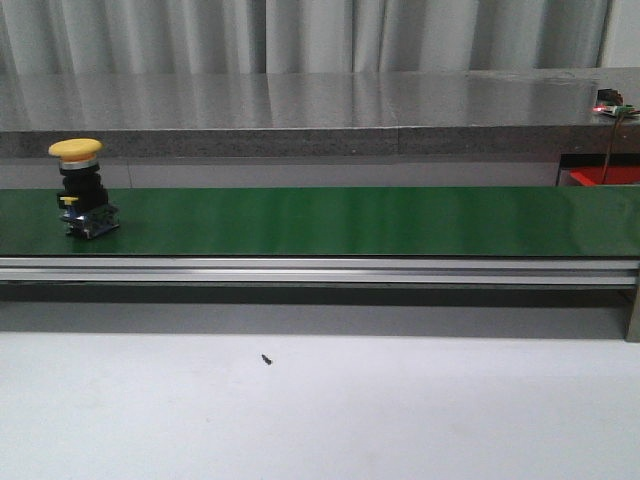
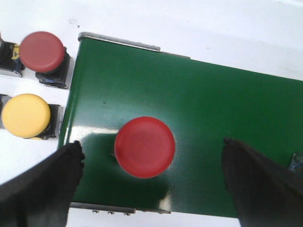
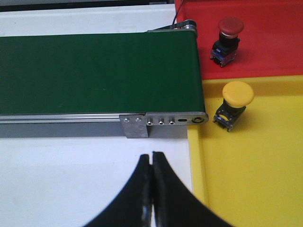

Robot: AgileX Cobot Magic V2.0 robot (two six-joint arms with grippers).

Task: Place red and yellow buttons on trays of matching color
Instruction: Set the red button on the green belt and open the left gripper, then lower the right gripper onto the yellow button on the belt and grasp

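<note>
Yellow button (image 1: 78,186) upright on belt (image 1: 350,220), cap up; left tool (image 2: 151,156) spread, right tool (image 3: 152,163) clenched empty.

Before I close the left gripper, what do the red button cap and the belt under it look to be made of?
Red button cap: looks like smooth moulded plastic, semi-matte, with only a soft sheen. Green belt: likely PVC or rubber, smooth and slightly glossy, showing a faint glare patch. Neither can be confirmed by sight alone.
</note>
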